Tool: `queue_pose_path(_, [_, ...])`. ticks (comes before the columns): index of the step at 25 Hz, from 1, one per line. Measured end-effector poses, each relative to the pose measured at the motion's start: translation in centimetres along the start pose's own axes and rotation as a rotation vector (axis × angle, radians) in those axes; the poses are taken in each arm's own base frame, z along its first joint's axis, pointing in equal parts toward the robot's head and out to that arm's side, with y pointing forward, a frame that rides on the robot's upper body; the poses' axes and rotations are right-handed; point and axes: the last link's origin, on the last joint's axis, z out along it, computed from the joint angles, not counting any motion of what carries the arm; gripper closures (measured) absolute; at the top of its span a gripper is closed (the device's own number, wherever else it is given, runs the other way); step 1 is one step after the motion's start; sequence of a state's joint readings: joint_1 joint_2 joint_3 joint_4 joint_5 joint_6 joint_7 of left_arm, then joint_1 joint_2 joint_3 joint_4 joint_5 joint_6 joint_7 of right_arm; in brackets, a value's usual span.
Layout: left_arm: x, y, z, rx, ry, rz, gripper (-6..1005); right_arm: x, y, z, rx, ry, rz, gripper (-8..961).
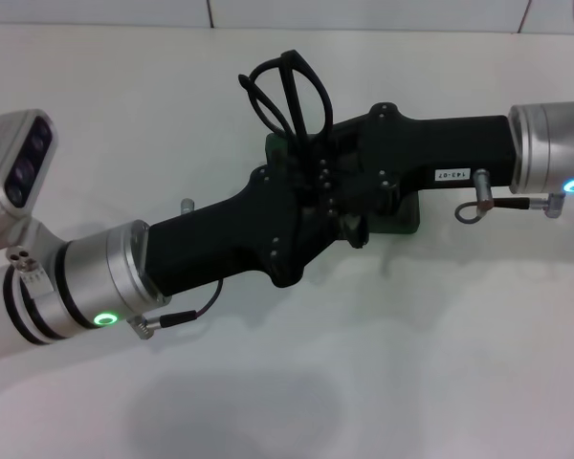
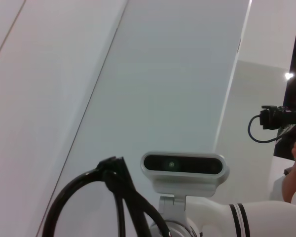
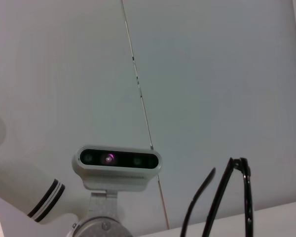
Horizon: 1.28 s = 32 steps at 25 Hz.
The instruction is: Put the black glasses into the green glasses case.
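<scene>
Glasses (image 1: pixel 287 96), thin black rounded frames, upright between both grippers; jaw states unclear

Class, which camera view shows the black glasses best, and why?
The head view: the black glasses show one rim, standing above the green glasses case, where the two arms meet. Each wrist view shows only part of the frame against the wall.

The glasses case (image 1: pixel 407 215) lies mid-counter (image 1: pixel 364 382), mostly hidden under both arms. The left pincer (image 1: pixel 311 215) comes in over the case from its left and near side, the right pincer (image 1: pixel 340 167) from its right. The glasses (image 1: pixel 282 91) stand above the case's far left end, where the pincers meet.
</scene>
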<state>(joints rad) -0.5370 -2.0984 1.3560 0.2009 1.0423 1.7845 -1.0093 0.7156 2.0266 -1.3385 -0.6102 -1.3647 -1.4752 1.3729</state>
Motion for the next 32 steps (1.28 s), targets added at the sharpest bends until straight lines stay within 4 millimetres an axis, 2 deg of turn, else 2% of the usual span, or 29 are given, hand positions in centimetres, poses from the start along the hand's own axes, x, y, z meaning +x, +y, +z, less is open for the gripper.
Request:
queue_pose_path(4, [0.0, 0.3, -0.3, -0.009, 0.007, -0.004, 970, 0.1, -0.2, -0.4, 0.017, 0.005, 0.0, 825])
queue_pose_path(9, [0.2, 1.8, -1.3, -0.085, 0.016, -0.001, 970, -0.2, -1.2, -0.9, 0.053, 0.079, -0.023, 824])
queue_pose_path(11, [0.2, 2.4, -1.7, -0.118, 0.01, 0.003, 970, -0.6, -1.6, -0.8, 0.063, 0.166, -0.043, 824])
queue_pose_path(15, [-0.2, 3.2, -2.9, -0.116, 0.005, 0.01, 970, -1.6, -2.5, 0.2, 0.099, 0.473, -0.112, 824])
queue_pose_path(18, [-0.5, 3.5, -3.4, -0.094, 0.01, 0.016, 970, -2.7, -3.1, 1.8, 0.14, 0.67, -0.184, 824])
queue_pose_path(21, [-0.7, 3.6, -3.8, -0.073, 0.013, 0.014, 970, -3.4, -3.1, 3.6, 0.139, 0.761, -0.236, 824])
queue_pose_path(26, [-1.2, 3.8, -3.8, -0.062, 0.012, 0.006, 970, -3.6, -2.5, 5.0, 0.119, 0.777, -0.214, 823])
queue_pose_path(32, [-1.3, 3.8, -3.8, -0.056, 0.01, 0.002, 970, -3.0, -1.8, 4.6, 0.11, 0.743, -0.147, 823])
